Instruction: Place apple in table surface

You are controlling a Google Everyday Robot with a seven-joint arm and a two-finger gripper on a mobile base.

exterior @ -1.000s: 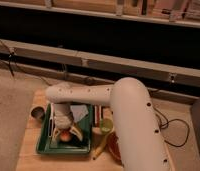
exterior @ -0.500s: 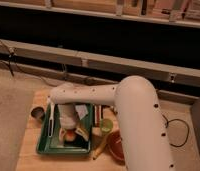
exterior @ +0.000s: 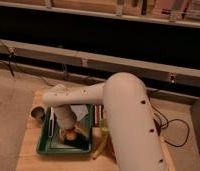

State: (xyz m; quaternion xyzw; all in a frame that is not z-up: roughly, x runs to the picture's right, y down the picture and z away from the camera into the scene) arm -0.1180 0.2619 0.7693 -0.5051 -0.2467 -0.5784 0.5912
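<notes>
The arm (exterior: 124,117) comes in from the near-right corner of the worktop (exterior: 27,159) and bends down, so the end effector (exterior: 69,131) hangs low over the green tray (exterior: 43,148). The tray takes up most of the left half, close to the near edge.

The apple (exterior: 72,136) is right at the tip of the end effector and inside the tray's outline, approx. mid-tray and nearer its front rim. The end effector is open and just parked over it. Can't tell from here whether the fruit is lifted or resting on the tray floor.

Other stuff:
- A small metal cup (exterior: 37,113) stands by the left edge, just beyond the tray's far-left corner.
- A pale sheet (exterior: 83,111) lies at the tray's far side.
- A long yellow fruit (exterior: 99,148) lies beside the tray's right rim, toward the near edge.

The pose makes sense to me. It's a steep top-down reach, prob. because the tray walls rule out a sideways approach. The job isn't done, as the apple is over green plastic and not bare wood. The tray rim is the obstacle, so the apple needs to go up and over it. The open strip along the left edge looks the safest landing spot — away from the cup.
</notes>
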